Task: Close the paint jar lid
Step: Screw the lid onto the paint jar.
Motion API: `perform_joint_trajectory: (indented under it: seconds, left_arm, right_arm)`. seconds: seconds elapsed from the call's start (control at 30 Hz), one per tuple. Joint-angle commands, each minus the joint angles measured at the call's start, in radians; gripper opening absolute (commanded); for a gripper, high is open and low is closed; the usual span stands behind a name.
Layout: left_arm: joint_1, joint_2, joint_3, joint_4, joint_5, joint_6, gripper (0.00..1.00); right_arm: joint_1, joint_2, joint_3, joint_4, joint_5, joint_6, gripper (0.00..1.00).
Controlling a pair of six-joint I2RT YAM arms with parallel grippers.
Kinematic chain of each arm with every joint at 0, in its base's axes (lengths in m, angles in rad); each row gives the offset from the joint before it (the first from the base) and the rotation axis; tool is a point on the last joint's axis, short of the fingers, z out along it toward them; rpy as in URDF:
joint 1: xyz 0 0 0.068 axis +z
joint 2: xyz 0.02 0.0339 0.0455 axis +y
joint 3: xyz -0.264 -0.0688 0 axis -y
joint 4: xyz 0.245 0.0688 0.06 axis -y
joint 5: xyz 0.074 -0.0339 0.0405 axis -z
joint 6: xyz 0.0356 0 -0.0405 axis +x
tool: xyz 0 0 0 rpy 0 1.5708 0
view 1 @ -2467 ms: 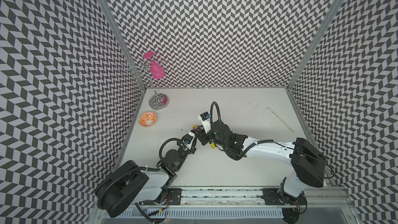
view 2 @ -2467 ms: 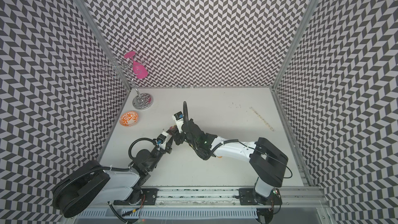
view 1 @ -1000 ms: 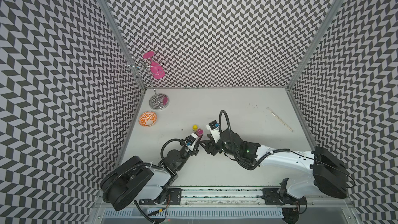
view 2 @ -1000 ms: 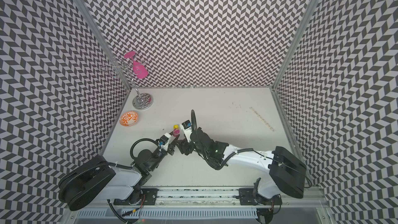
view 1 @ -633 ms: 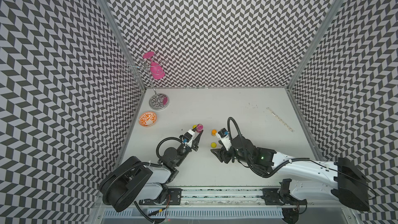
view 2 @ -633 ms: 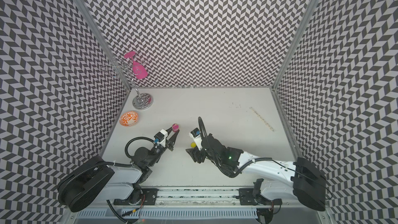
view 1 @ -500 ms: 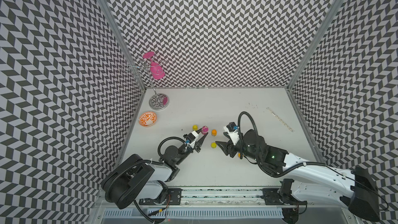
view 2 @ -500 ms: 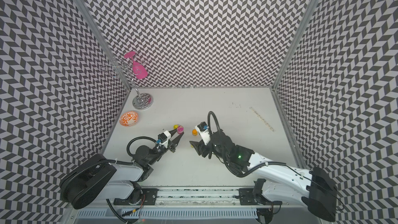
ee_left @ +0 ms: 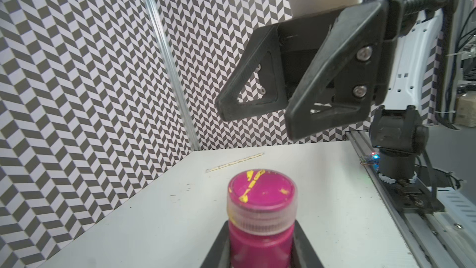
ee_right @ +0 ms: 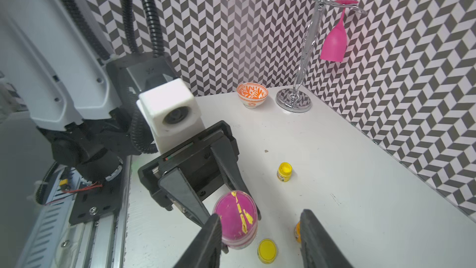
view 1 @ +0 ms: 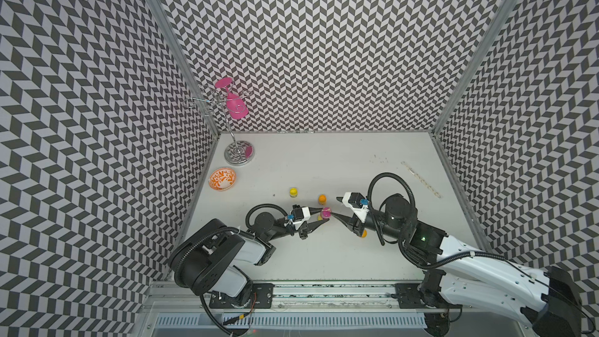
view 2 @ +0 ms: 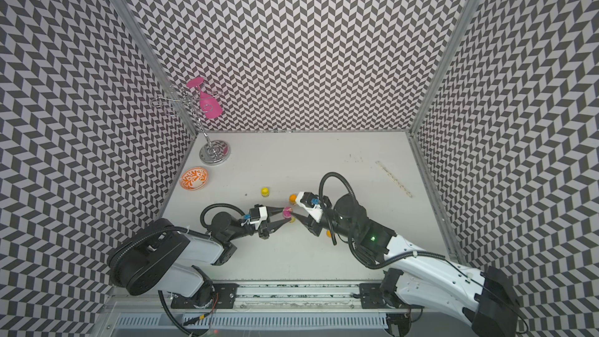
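Note:
A small magenta paint jar (ee_left: 260, 238) with a yellow-smeared clear lid (ee_left: 262, 202) on top is held well above the table. My left gripper (view 1: 324, 216) is shut on the jar's body, seen in both top views (view 2: 285, 215). My right gripper (ee_right: 260, 216) hovers over the jar from the right side, open. One finger (ee_right: 211, 238) is beside the lid (ee_right: 235, 215) and nothing lies between the jaws. In the left wrist view the right gripper (ee_left: 258, 119) hangs above the lid, clear of it.
A yellow jar (view 1: 293, 192) and an orange jar (view 1: 322, 198) stand just behind the grippers. A loose yellow lid (ee_right: 266, 250) lies below the magenta jar. Another orange jar (view 1: 363, 235) sits under the right wrist. At the back left are an orange bowl (view 1: 222, 179) and a glass rack (view 1: 238, 153).
The right arm has drawn back to the right and its jaws have widened somewhat. The left gripper has carried the magenta jar a little rightward, toward the right gripper.

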Motion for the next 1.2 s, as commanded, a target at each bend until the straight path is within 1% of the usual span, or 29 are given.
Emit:
perform_joint_trajectory:
  seconds: [0.0,0.17,0.43,0.57,0.73,1.17]
  left_arm:
    - [0.004,0.014,0.023,0.061,0.082,-0.031,0.29]
    - [0.004,0.041,0.024,0.116,0.104,-0.063,0.29]
    - [0.006,0.035,0.022,0.117,0.107,-0.066,0.29]
    - [0.006,0.036,0.024,0.119,0.107,-0.068,0.29]
    - [0.005,0.039,0.025,0.117,0.108,-0.067,0.29]
    - [0.006,0.034,0.027,0.106,0.099,-0.064,0.29]
  right_arm:
    - [-0.005,0.01,0.006,0.061,-0.105,-0.058,0.55]
    - [-0.006,0.027,0.013,0.047,-0.174,-0.079,0.56]
    - [-0.007,0.073,0.025,0.046,-0.159,-0.065,0.51]
    - [-0.007,0.086,0.024,0.051,-0.132,-0.063,0.5]
    - [-0.006,0.09,0.026,0.058,-0.127,-0.059,0.45]
    - [-0.007,0.129,0.032,0.054,-0.121,-0.052,0.37]
